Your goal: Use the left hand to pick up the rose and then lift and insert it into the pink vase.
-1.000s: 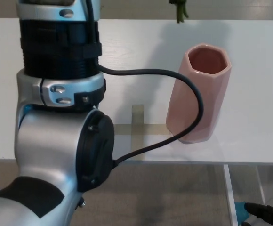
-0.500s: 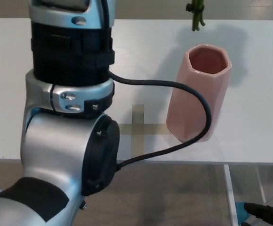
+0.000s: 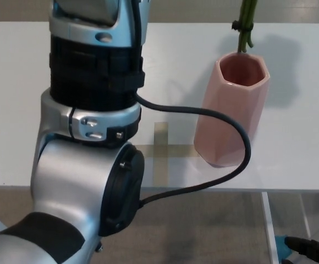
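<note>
1. Because the left forearm (image 3: pixel 88 148) rises up the left side of the head view and runs out of the top of the frame, the left hand is out of sight; the state of its fingers cannot be told from here.
2. A black cable (image 3: pixel 214 118) loops from the forearm's elbow housing across the front of the pink vase (image 3: pixel 231 110).
3. At the bottom right corner, below the bench edge, a dark tip (image 3: pixel 311 250) shows. It is probably part of the right hand, but whether that hand is released or clenched cannot be told.
4. The white bench (image 3: pixel 16 110) carries a cross of tan tape (image 3: pixel 160 151) just left of the vase base.
5. The vase stands upright on the bench, its faceted mouth open to the camera.
6. The rose (image 3: pixel 244 27) shows only as a green stem hanging from the top edge. Its lower end lies at the far rim of the vase mouth; whether it has entered the opening cannot be told. The bloom is out of frame.
7. Judged step: insertion, with the stem being lined up over the mouth.
8. Judged next move: centre the stem over the opening, lower it straight, then release.
</note>
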